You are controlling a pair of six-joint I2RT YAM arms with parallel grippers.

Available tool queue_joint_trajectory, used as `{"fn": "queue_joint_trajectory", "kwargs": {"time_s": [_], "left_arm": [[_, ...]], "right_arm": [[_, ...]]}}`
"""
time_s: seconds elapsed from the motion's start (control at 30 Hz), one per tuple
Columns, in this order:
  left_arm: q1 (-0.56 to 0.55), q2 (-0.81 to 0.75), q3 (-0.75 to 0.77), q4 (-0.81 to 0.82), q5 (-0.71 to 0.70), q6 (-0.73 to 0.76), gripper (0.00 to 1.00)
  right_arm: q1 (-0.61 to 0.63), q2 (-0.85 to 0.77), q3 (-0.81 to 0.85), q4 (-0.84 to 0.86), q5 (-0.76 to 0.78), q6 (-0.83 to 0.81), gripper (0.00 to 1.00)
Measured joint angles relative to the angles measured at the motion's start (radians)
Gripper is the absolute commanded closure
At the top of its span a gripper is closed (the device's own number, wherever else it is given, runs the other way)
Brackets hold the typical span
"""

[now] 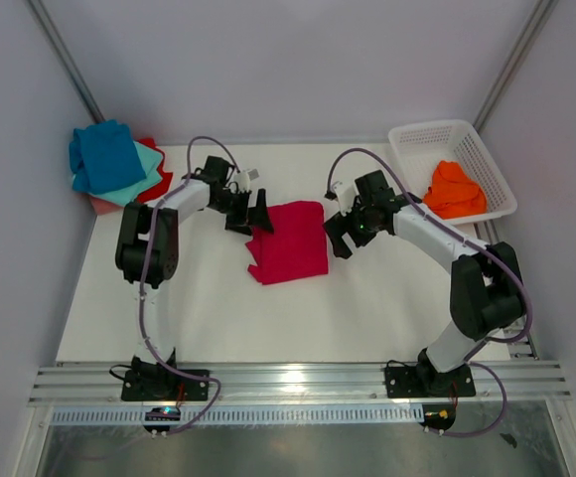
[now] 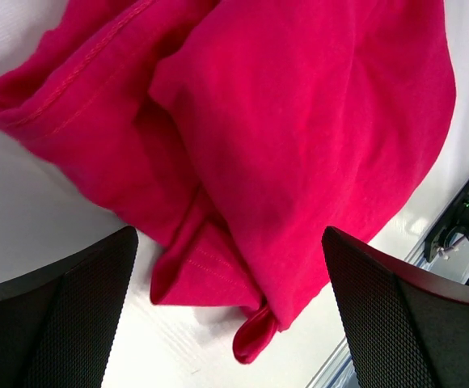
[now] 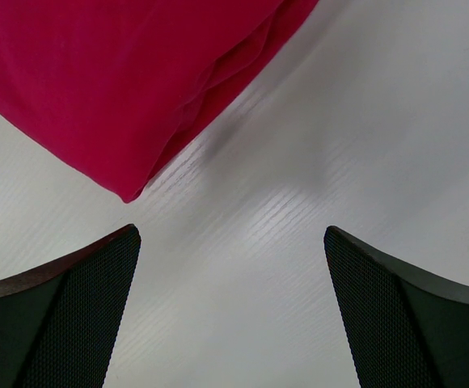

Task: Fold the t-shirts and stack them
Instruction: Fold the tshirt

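White worktop [image 1: 218, 318]: the folded crimson t-shirt [image 1: 290, 241] lies at centre, between my hands. My left hand [image 1: 251, 217], fingers apart, hangs over its left edge; my right hand [image 1: 340, 238], fingers apart, is just beside its right edge.

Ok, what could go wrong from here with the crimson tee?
The left end effector faces loose, stacked layers at the edge of the crimson tee; it may pinch only some, undoing the fold. The right end effector frames bare table, the tee's corner off to one side; closing there may miss the cloth.
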Motion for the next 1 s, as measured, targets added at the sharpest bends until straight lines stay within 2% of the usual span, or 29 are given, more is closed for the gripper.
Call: {"fn": "queue_joint_trajectory", "kwargs": {"time_s": [0.37,0.7,0.77,0.9,1.0], "left_arm": [[-0.068,0.023,0.033,0.013,0.003,-0.010,0.01],[-0.076,0.024,0.033,0.016,0.006,-0.011,0.01],[-0.076,0.024,0.031,0.019,0.011,-0.011,0.03],[-0.076,0.024,0.028,0.021,0.018,-0.012,0.15],[-0.077,0.035,0.032,0.018,0.027,-0.012,0.19]], "right_arm": [[0.000,0.028,0.014,-0.013,-0.015,0.022,0.01],[0.000,0.093,0.093,-0.043,-0.015,0.033,0.01],[0.000,0.114,0.113,-0.043,-0.015,0.039,0.01],[0.000,0.132,0.119,-0.046,-0.015,0.045,0.01],[0.000,0.132,0.119,-0.046,-0.015,0.047,0.01]]}}
